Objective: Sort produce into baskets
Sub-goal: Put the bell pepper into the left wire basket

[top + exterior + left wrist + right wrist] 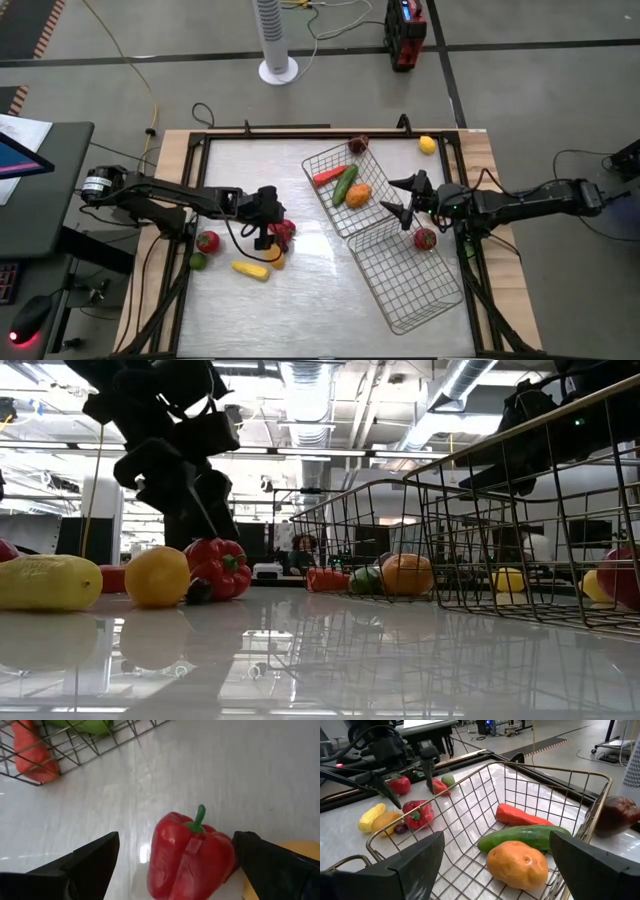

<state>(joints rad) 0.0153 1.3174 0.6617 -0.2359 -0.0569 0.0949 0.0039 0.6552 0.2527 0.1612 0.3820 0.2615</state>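
The left gripper point(277, 232) is spread wide around the red pepper point(190, 855) on the table point(300, 290), nothing grasped. The right gripper point(400, 198) is held released over the basket point(335, 205) with cucumber point(525, 837), carrot point(520, 815) and potato point(517, 864).

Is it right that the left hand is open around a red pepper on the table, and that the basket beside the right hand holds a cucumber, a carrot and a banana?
Not quite. The basket holds no banana: beside the cucumber and carrot lies an orange, potato-like piece, as the right wrist view shows. The left hand is indeed open around the red pepper.
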